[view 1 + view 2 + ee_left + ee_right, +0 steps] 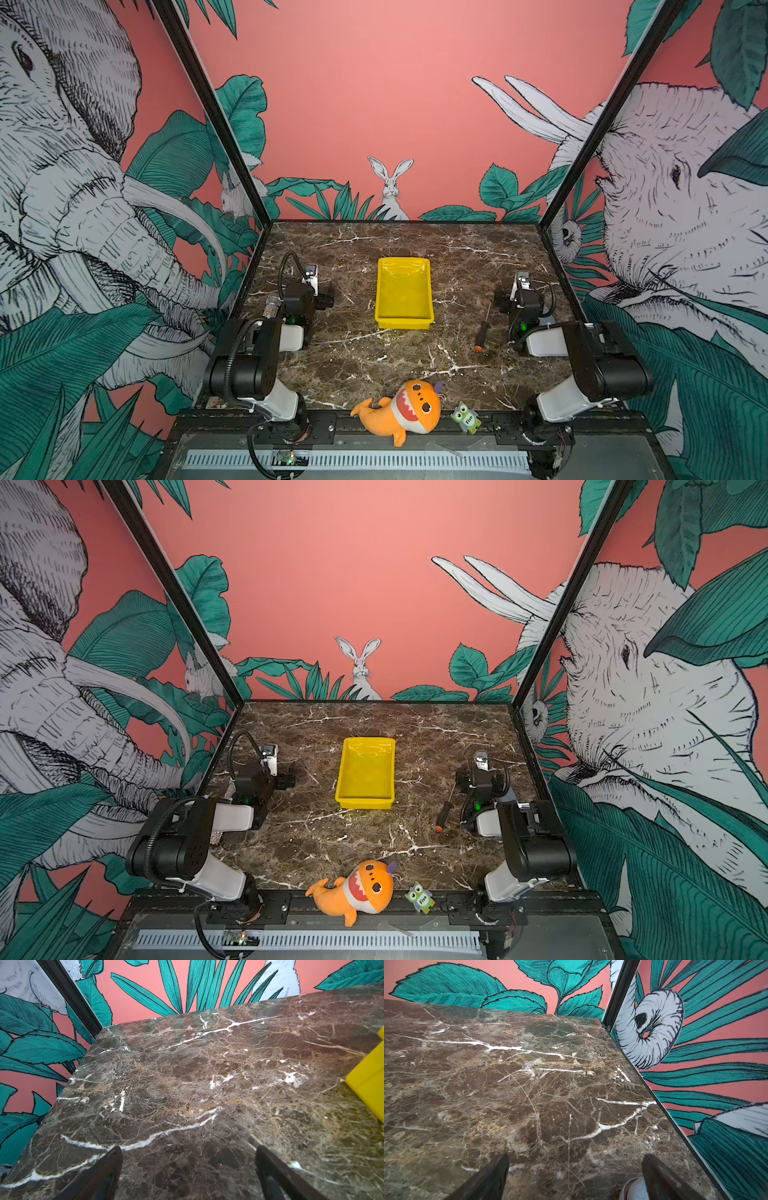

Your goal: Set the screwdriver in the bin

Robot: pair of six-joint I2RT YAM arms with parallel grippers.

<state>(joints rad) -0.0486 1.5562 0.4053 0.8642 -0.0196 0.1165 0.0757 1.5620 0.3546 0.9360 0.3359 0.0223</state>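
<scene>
Two arms rest low over the table [374, 365], one at each side of the bin [403, 323], which stands near the middle with its long sides running front to back. In both top views the screwdriver [484, 328] lies flat on the marble to the right of the bin, well apart from it and just beside the right arm. Its thin shaft points toward the back wall and its orange cap toward the front edge. The right gripper [576, 1156] has its jaws spread wide, with marble and part of a pale object showing between them, and it holds nothing. The left gripper [189, 1149] is likewise spread wide over bare marble and holds nothing. A corner of the bin shows at the edge of the left wrist view, clear of the jaws. At the front edge of the table lie an orange shark [409, 409] and, just to its right, a small green owl [466, 417], both well apart from the grippers and from the screwdriver.
</scene>
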